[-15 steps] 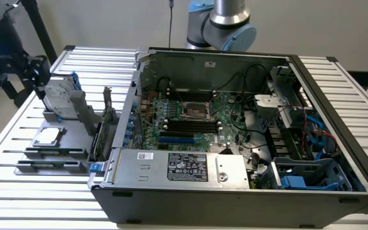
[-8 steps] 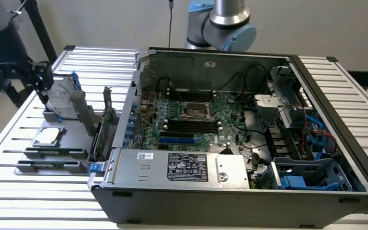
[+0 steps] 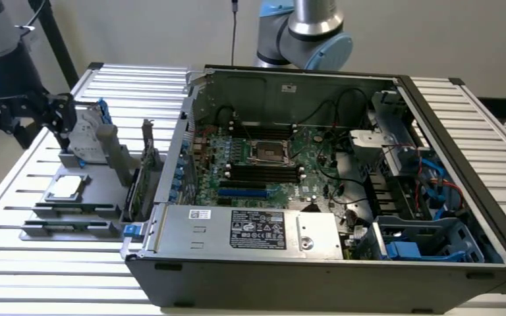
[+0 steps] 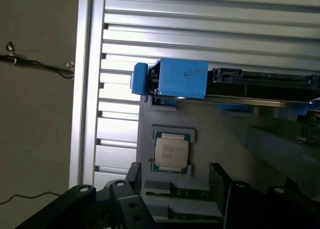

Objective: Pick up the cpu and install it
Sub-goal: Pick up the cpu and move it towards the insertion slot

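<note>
The cpu (image 3: 66, 187) is a small square chip with a silver top, lying flat in a grey holder (image 3: 37, 212) on the slatted table, at the exterior view's left. My gripper (image 3: 58, 117) hangs above and behind it, clear of the holder. In the wrist view the cpu (image 4: 171, 153) lies just beyond the two black fingers (image 4: 134, 175), which stand wide apart with nothing between them, so the gripper (image 4: 175, 173) is open. The motherboard's cpu socket (image 3: 266, 153) sits in the open computer case (image 3: 464, 270).
A silver hard drive in a blue frame (image 3: 90, 135) (image 4: 182, 79) stands upright just behind the cpu. Upright cards (image 3: 143, 172) stand between the holder and the case wall. A second robot arm (image 3: 310, 36) rises behind the case.
</note>
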Controlling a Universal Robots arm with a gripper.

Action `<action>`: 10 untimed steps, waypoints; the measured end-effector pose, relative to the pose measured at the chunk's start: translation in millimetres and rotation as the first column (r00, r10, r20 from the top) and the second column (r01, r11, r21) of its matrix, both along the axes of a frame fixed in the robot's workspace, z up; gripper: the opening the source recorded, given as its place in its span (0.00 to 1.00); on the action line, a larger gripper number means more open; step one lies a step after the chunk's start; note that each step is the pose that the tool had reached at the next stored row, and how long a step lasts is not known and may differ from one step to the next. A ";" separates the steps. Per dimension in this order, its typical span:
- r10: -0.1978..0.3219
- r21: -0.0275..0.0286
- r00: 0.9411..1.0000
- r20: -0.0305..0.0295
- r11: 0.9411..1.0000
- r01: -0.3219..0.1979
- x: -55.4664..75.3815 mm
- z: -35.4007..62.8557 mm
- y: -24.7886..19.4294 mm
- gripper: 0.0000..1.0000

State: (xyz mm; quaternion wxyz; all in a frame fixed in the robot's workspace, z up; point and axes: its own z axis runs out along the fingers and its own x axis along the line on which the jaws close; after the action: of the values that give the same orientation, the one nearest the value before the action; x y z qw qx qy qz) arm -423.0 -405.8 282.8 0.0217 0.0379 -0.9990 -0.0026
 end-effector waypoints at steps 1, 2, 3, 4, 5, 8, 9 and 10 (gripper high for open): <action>-0.001 0.000 1.000 0.000 1.000 0.001 0.0 -1.8 0.0 0.65; -0.003 0.000 1.000 0.000 1.000 0.003 0.0 -3.5 0.0 0.65; -0.007 0.000 1.000 0.000 1.000 0.007 0.0 -5.4 0.0 0.65; -0.012 0.001 1.000 0.000 1.000 0.012 0.0 -7.2 0.0 0.65; -0.018 0.000 1.000 0.000 1.000 0.018 0.0 -8.9 0.0 0.65; -0.031 0.000 1.000 0.000 1.000 0.031 0.0 -14.5 0.0 0.65; -0.034 0.001 0.999 0.000 0.999 0.034 0.0 -16.3 -0.1 0.65; -0.036 0.001 0.999 0.000 0.999 0.036 0.1 -18.2 -0.2 0.65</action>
State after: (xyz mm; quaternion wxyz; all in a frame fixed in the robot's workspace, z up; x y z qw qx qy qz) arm -423.0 -406.0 264.7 0.0216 0.0199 -0.9996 -0.0033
